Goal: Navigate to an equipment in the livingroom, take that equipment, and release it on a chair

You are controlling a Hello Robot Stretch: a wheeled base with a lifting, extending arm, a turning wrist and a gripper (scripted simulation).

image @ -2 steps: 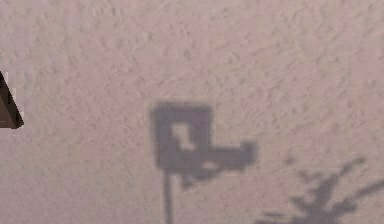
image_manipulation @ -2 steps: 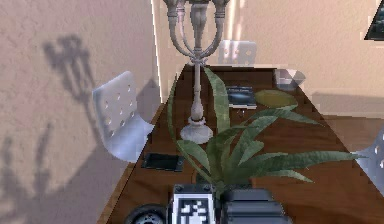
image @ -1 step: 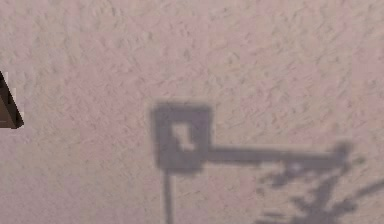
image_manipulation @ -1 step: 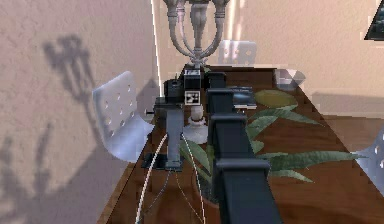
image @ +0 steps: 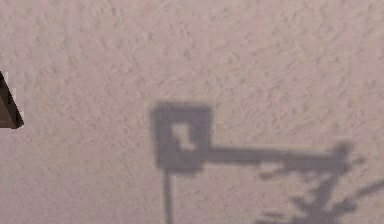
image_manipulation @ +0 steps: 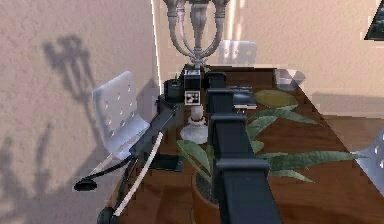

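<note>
Dark wood of the table (image_manipulation: 300,105) carries the arm (image_manipulation: 235,150) straight up from six o'clock, past a leafy plant (image_manipulation: 290,160). The long slim gripper (image_manipulation: 140,165), dark and pale, slants from the wrist toward seven o'clock, beside a white chair (image_manipulation: 118,110). Whether the gripper holds anything, or how its fingers stand, I cannot tell. Farther off, at twelve, a candelabra (image_manipulation: 195,30) stands.
</note>
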